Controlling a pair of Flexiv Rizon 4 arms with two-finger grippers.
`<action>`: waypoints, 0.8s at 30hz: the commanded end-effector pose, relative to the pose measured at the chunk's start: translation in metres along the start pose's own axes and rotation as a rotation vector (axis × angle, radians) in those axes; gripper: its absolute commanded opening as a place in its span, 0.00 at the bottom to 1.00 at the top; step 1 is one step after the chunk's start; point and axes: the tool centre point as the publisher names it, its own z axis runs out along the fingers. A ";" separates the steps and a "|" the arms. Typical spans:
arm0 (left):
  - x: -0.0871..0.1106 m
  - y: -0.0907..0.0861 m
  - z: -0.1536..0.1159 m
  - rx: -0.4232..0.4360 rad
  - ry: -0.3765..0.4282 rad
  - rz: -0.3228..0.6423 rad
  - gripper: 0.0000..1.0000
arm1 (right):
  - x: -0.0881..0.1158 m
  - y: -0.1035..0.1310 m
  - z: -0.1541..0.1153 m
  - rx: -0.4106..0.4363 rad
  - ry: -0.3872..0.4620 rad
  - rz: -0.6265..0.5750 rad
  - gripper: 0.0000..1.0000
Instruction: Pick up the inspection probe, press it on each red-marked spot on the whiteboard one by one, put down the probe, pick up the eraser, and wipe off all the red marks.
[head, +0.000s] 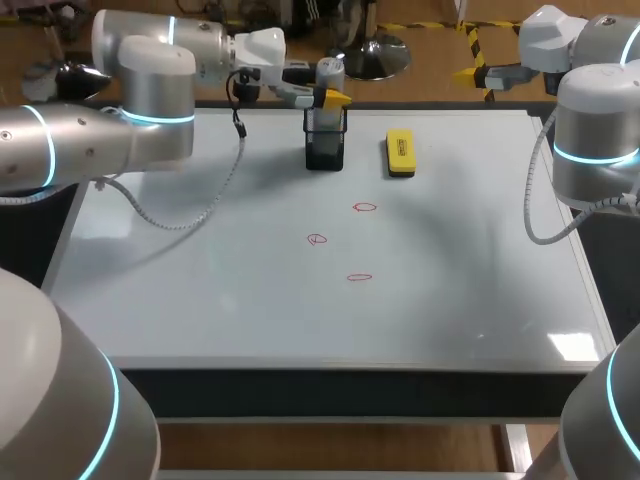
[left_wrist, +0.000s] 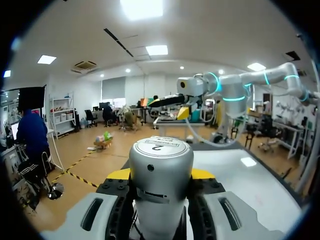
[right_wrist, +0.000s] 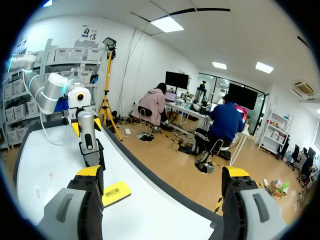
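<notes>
Silver metal, the inspection probe (left_wrist: 161, 180) stands in its black holder (head: 325, 145) at the far edge of the whiteboard (head: 200, 290). The left jaws are narrow and grip it (in the left wrist view the yellow tips sit against it from both sides). The right jaws stand wide with nothing between them, near the far right corner of the surface. We judge that the first step is in hand: picking up the probe. Three red marks (head: 365, 207) wait in the middle of the board, and the yellow eraser (head: 400, 153) lies just beside the holder. The next move calls for a straight lift out of the holder, then a carry to the nearest mark.
</notes>
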 end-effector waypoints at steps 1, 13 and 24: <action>0.005 -0.011 -0.007 -0.006 -0.004 0.005 0.00 | 0.000 0.000 0.000 0.001 0.001 0.000 1.00; 0.003 -0.031 -0.013 0.009 0.006 -0.007 0.00 | 0.000 0.000 0.000 0.001 0.001 0.000 1.00; 0.005 -0.057 -0.023 0.028 -0.013 0.009 0.00 | 0.000 0.000 0.000 0.001 0.001 0.000 1.00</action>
